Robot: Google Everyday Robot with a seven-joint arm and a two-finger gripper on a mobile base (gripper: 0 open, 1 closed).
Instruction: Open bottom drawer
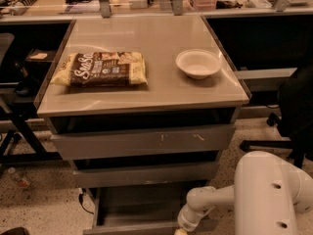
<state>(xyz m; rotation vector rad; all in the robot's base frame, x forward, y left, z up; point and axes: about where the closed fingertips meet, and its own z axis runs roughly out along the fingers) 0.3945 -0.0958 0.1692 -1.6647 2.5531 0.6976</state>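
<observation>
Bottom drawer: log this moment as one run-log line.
bottom drawer: pulled out, floor showing | gripper: at its front edge, right side | on top: chip bag, bowl

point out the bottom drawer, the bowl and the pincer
bottom drawer (137, 205): camera view, grey inner floor
bowl (198, 62): camera view, inner hollow
pincer (180, 229): camera view, its visible end, at the drawer's front right
</observation>
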